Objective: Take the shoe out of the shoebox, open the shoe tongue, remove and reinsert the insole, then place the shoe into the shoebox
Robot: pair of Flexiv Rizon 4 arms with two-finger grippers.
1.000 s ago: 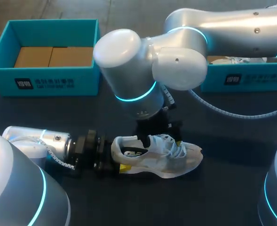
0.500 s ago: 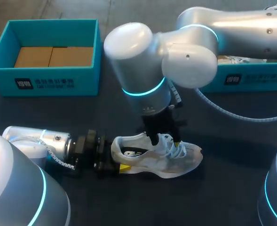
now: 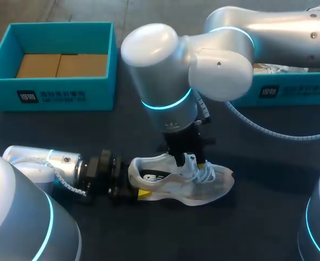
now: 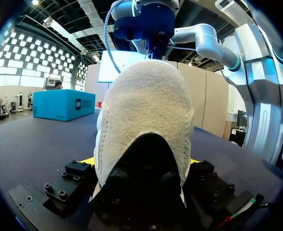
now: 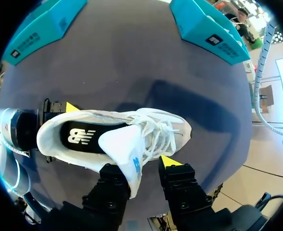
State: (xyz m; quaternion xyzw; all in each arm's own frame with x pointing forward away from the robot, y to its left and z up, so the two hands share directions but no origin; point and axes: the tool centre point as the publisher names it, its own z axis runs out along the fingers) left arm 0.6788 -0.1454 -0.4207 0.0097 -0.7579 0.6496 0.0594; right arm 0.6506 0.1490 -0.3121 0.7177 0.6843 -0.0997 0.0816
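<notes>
Near a teal shoebox (image 3: pixel 51 95), the left claw (image 4: pixel 141 163) pinches the shoe (image 3: pixel 203 185) heel (image 4: pixel 146 96), the right claw (image 5: pixel 147 163) spread over the tongue (image 5: pixel 124 144).

Dark, plain table (image 3: pixel 268 217) surface

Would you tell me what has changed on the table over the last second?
The right end effector shifted only slightly over the shoe, stopping open at the tongue. Nothing was gripped or released. The left end effector kept its hold on the heel, and the shoe stayed put.
</notes>
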